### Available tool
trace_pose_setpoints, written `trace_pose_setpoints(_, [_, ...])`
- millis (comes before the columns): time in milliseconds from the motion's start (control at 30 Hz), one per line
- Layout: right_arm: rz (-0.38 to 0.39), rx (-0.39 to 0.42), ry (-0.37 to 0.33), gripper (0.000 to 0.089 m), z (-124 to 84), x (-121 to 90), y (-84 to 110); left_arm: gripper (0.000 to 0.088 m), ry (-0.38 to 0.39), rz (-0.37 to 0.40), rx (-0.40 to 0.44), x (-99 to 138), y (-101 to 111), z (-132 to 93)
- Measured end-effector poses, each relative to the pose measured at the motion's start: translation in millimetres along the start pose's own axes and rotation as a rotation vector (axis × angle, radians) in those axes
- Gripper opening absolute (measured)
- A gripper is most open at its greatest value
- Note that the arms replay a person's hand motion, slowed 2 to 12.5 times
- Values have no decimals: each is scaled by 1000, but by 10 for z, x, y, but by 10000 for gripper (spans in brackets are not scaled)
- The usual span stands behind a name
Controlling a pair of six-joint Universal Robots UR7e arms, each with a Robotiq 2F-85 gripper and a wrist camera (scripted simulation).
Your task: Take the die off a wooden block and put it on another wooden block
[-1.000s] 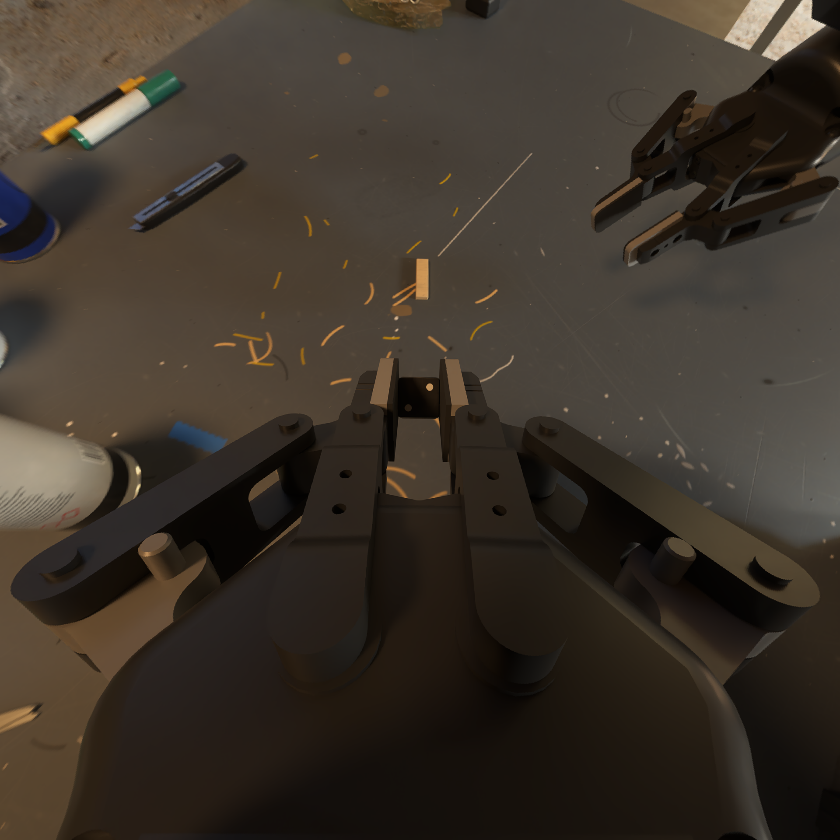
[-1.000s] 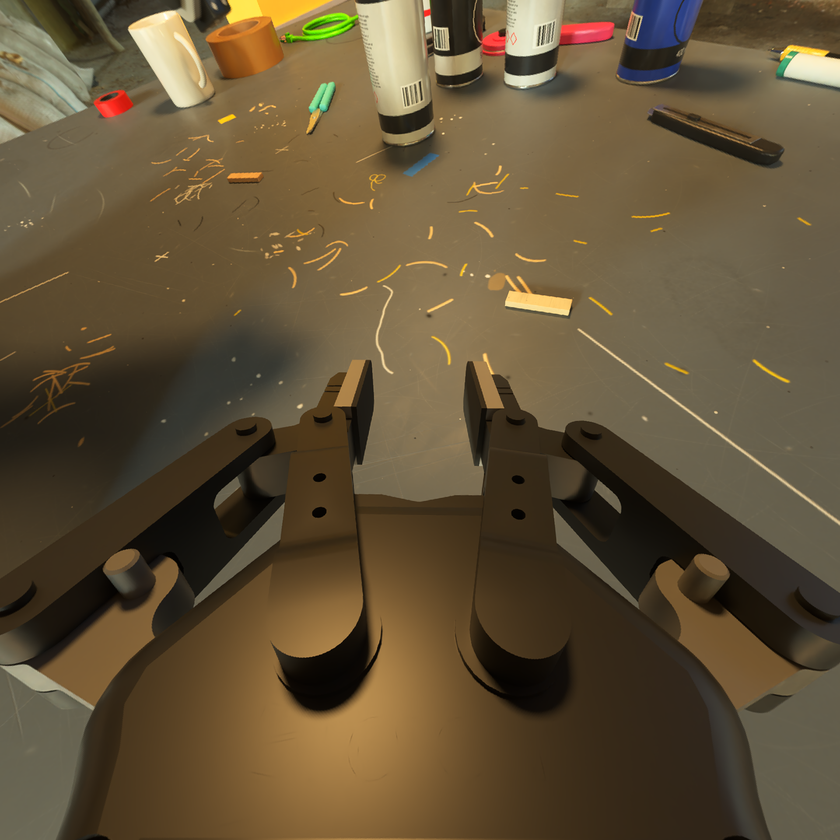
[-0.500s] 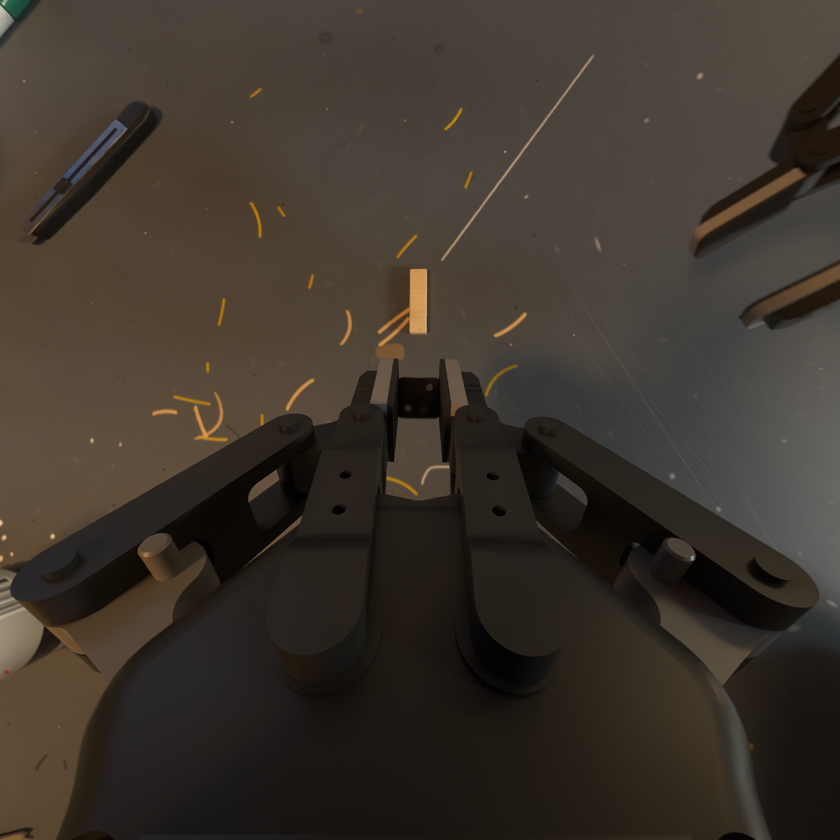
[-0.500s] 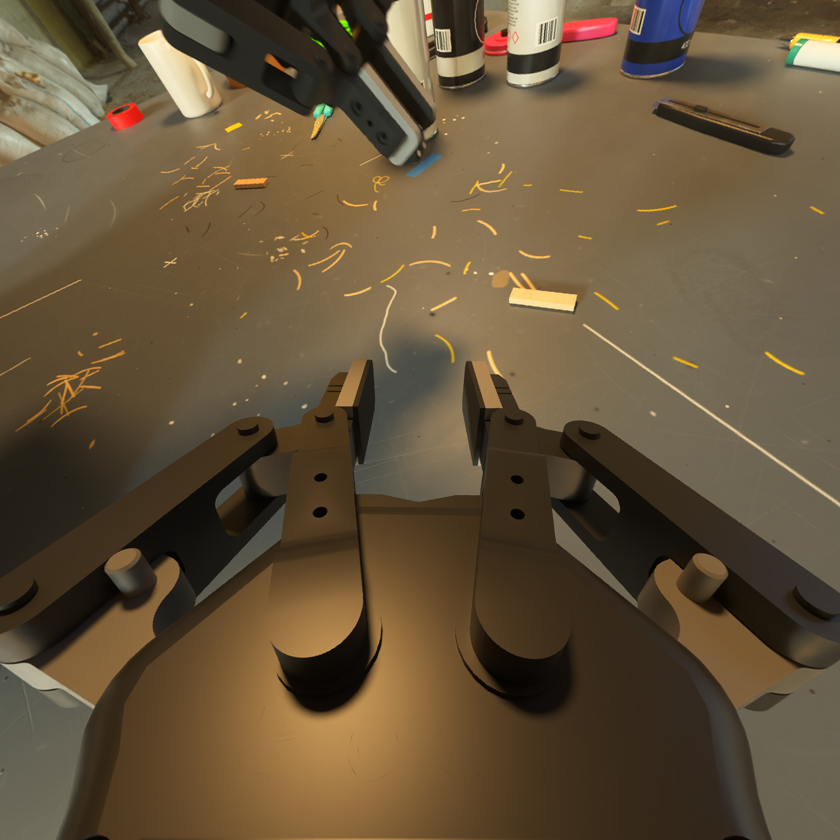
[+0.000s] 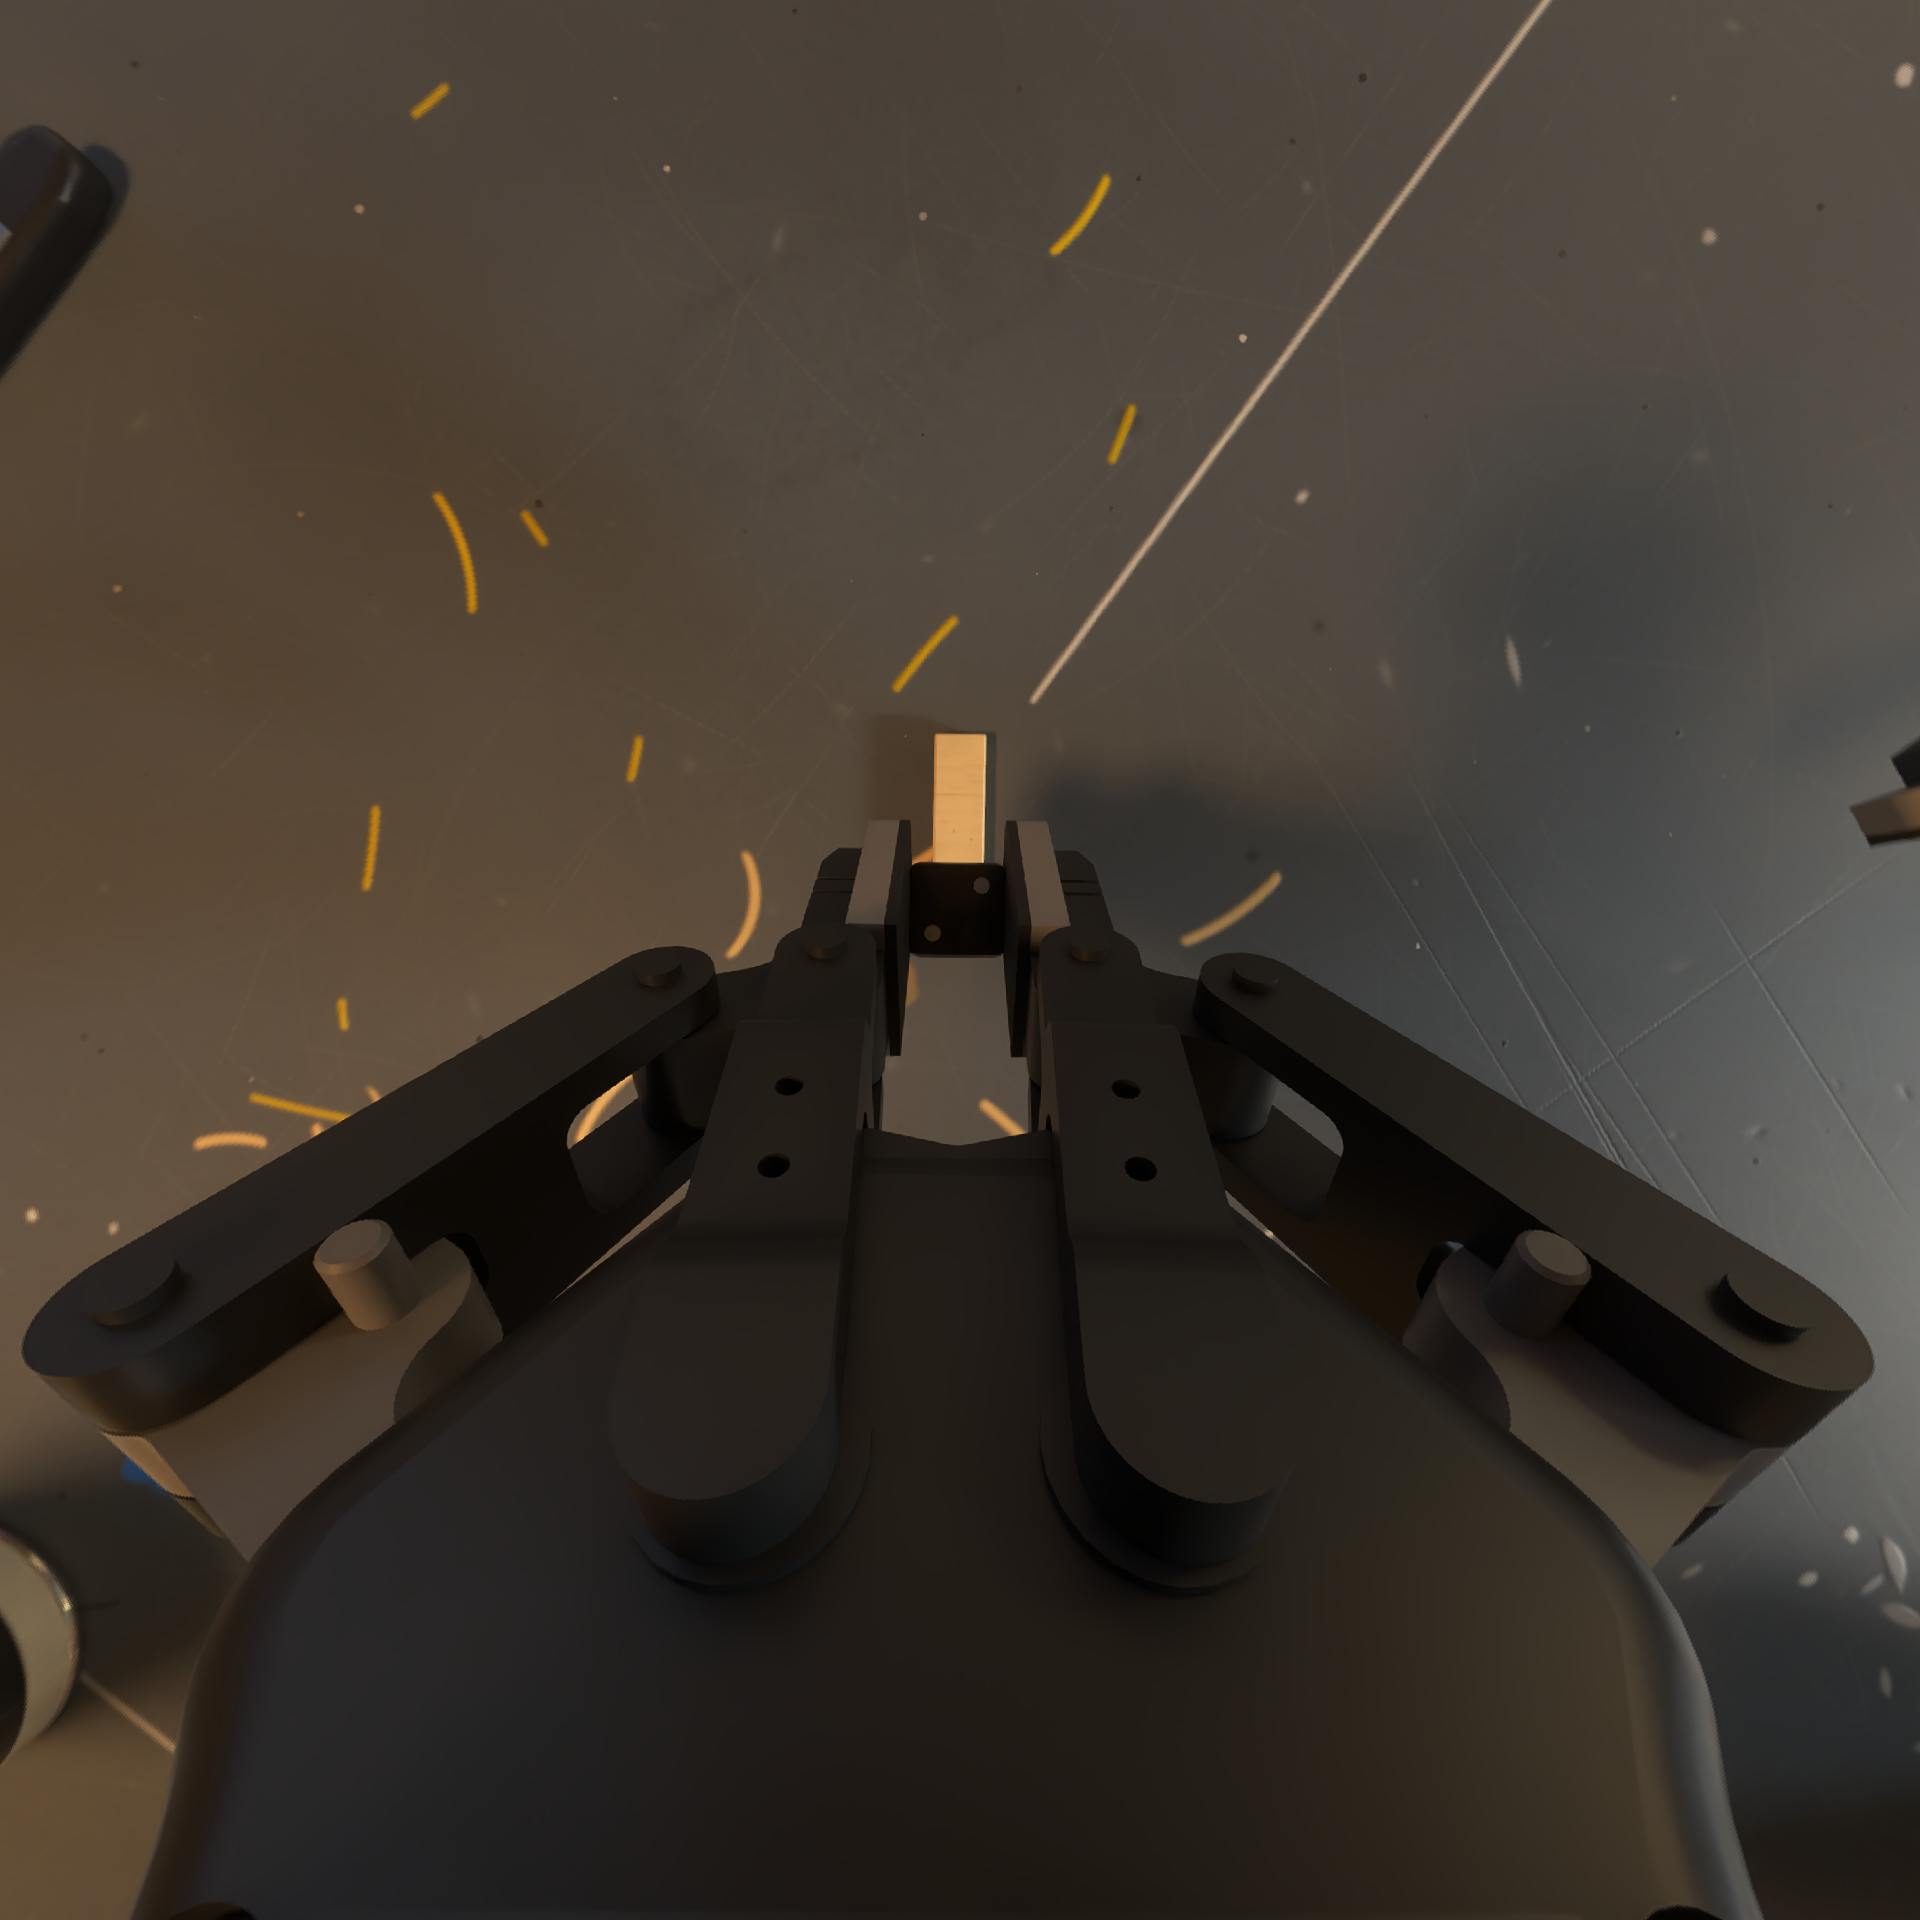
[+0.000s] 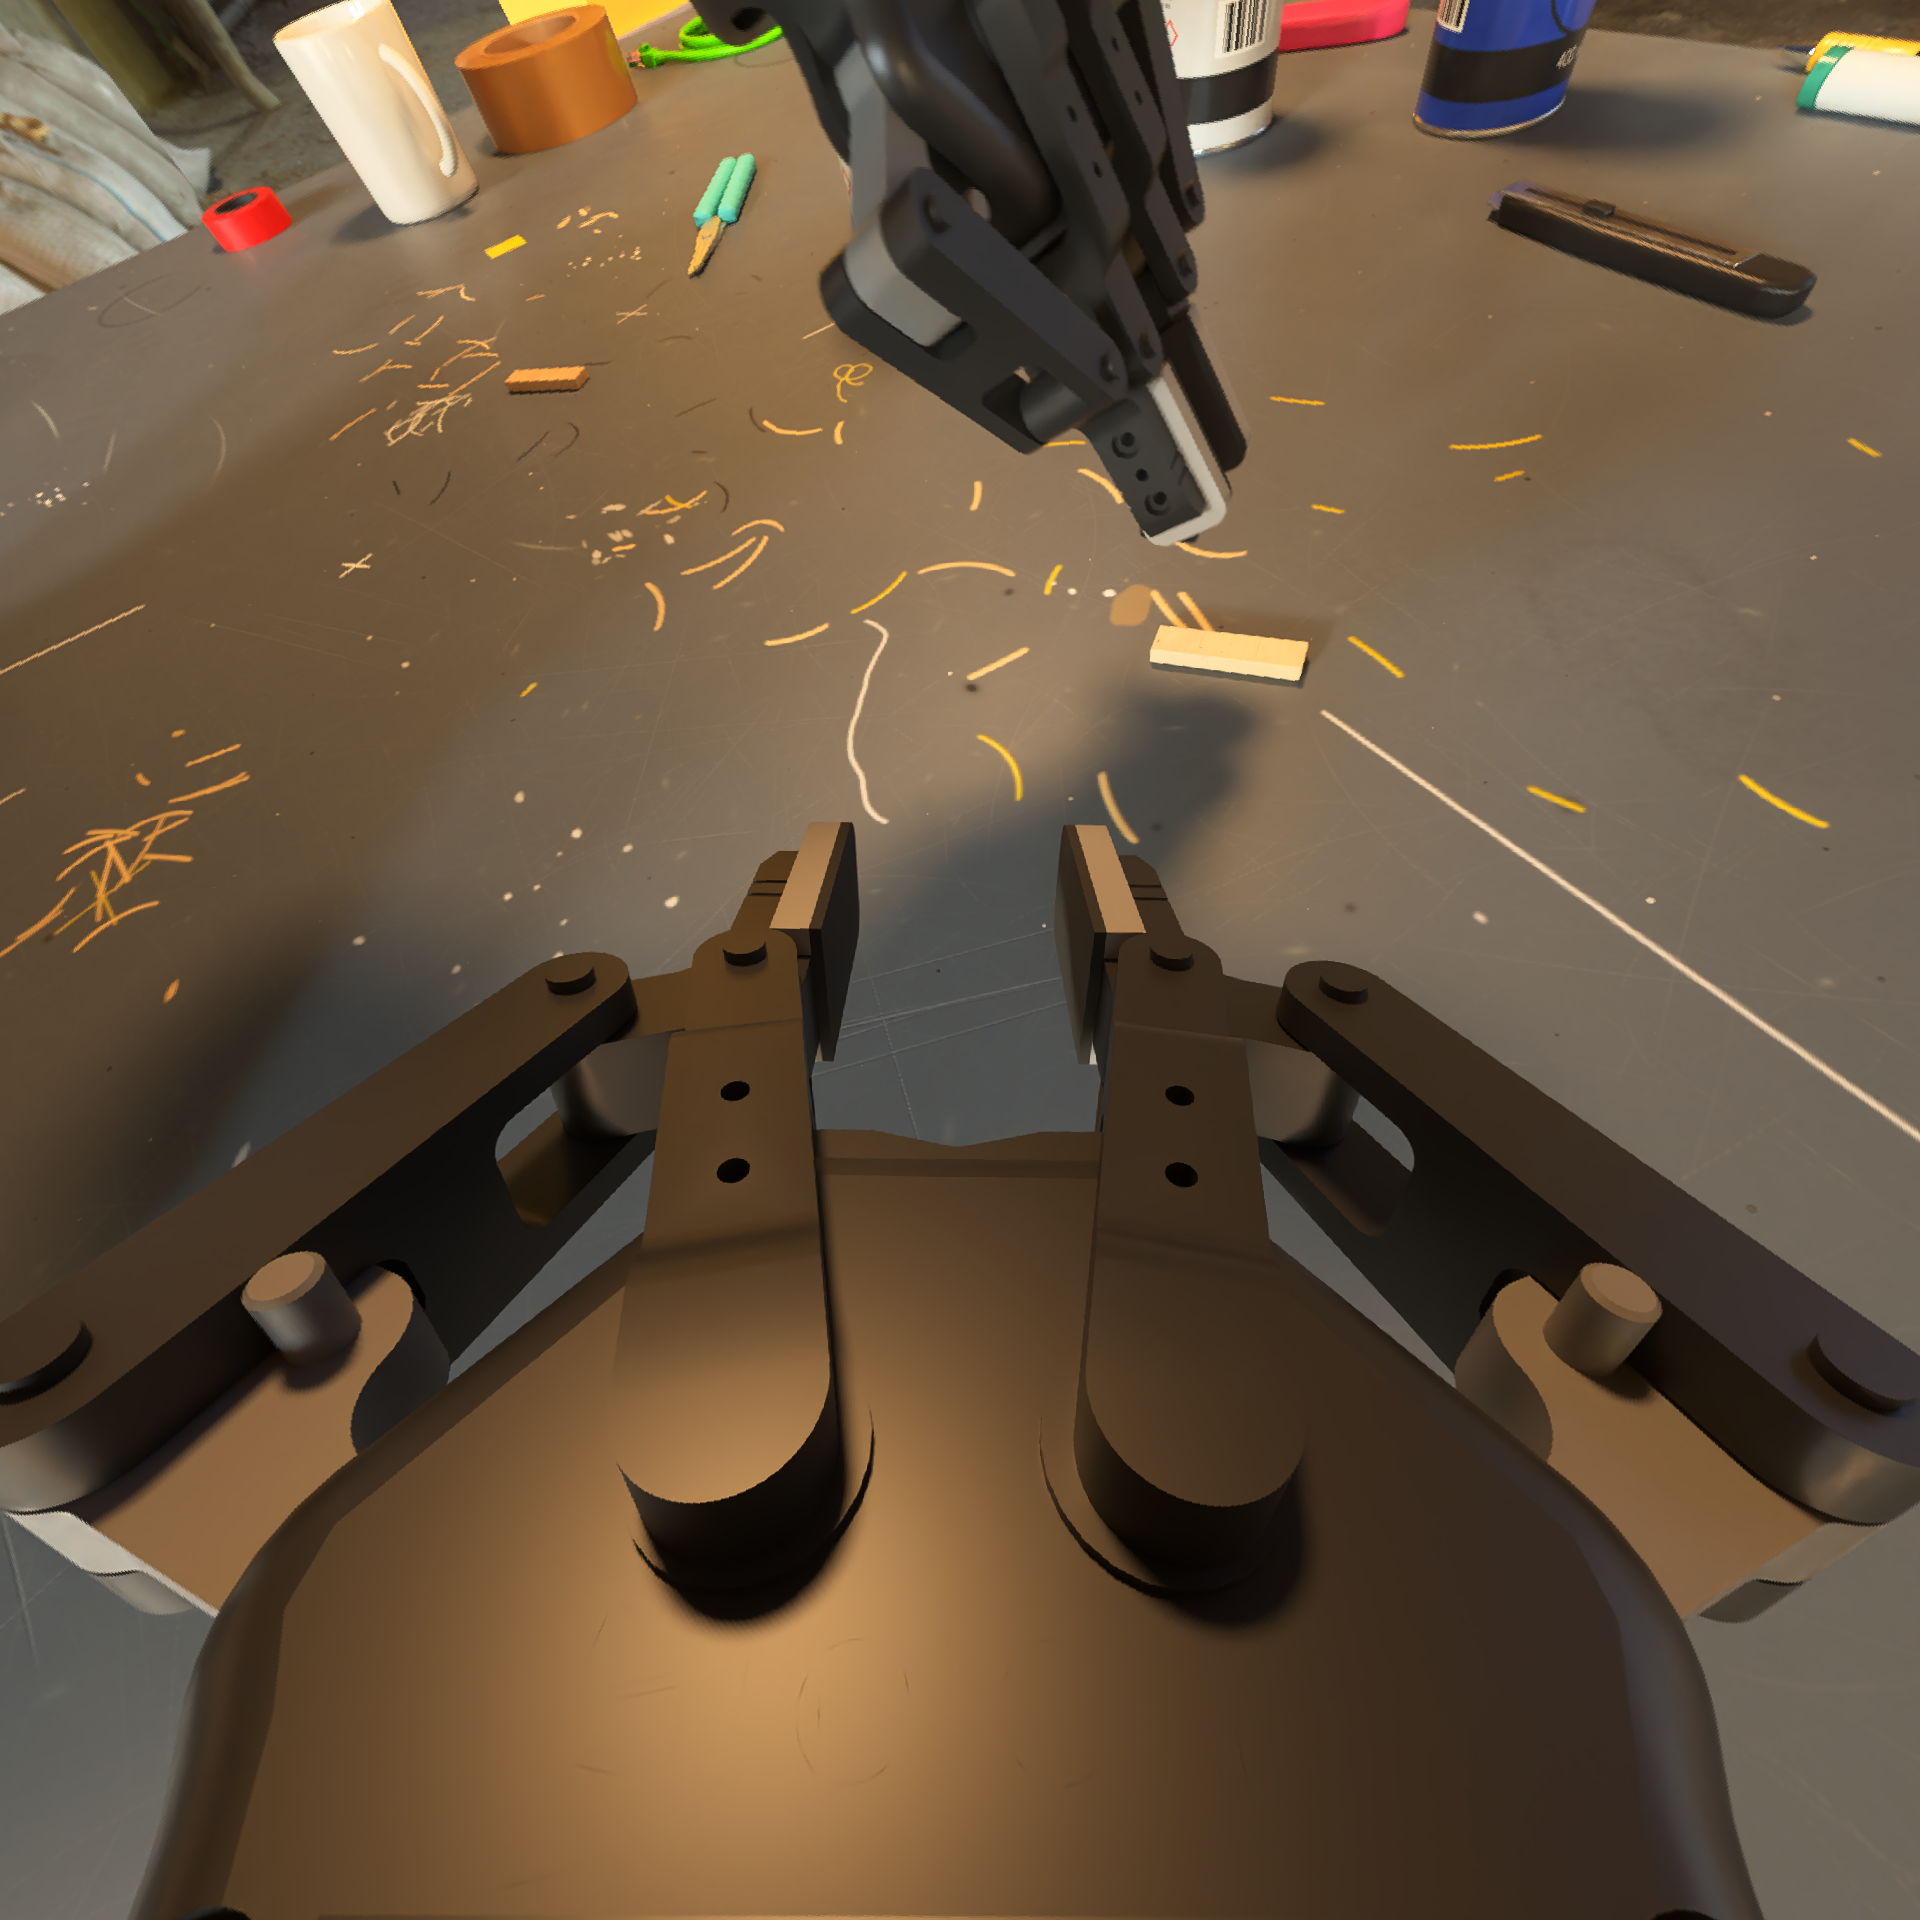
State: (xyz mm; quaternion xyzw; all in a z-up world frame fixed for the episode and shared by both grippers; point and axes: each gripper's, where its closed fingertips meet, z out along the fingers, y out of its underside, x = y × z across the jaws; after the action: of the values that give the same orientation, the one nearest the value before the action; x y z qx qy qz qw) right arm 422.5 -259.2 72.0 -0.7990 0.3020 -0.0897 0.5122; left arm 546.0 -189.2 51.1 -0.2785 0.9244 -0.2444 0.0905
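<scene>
The left hand [image 5: 957, 883] is gripping a black die [image 5: 957, 910] above a pale wooden block [image 6: 1227, 655] mid-desk [image 6: 1558, 623]; the right hand [image 6: 957, 883] is hanging released.

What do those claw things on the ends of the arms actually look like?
Both are matte black metal. The left gripper and right gripper each have two flat fingers tipped with pale rectangular pads, swung on slotted link bars with round pins, small paired screw holes and grey cylindrical studs. No cables show.
</scene>
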Motion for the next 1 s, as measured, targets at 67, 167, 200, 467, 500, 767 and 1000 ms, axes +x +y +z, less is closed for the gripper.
trace_pose_setpoints(67, [0, -2, 0, 349, 3, 3, 8, 159, 12, -9, -10, 1, -22, 72])
trace_pose_setpoints(167, [1, -7, -1, 349, 6, 6, 21, 159, 28, -17, -26, 4, -40, 165])
trace_pose_setpoints(200, [2, -9, -1, 349, 7, 7, 26, 159, 31, -20, -29, 3, -44, 191])
trace_pose_setpoints(467, [12, -15, -8, 349, 13, 9, 46, 159, 42, -31, -47, -24, -67, 330])
trace_pose_setpoints(500, [13, -15, -9, 349, 14, 8, 47, 159, 42, -31, -48, -28, -68, 340])
trace_pose_setpoints(767, [15, -20, -18, 350, 19, 2, 58, 159, 47, -35, -56, -42, -48, 394])
trace_pose_setpoints(1000, [11, -24, -18, 351, 21, 11, 62, 159, 68, -40, -51, -13, -32, 411])
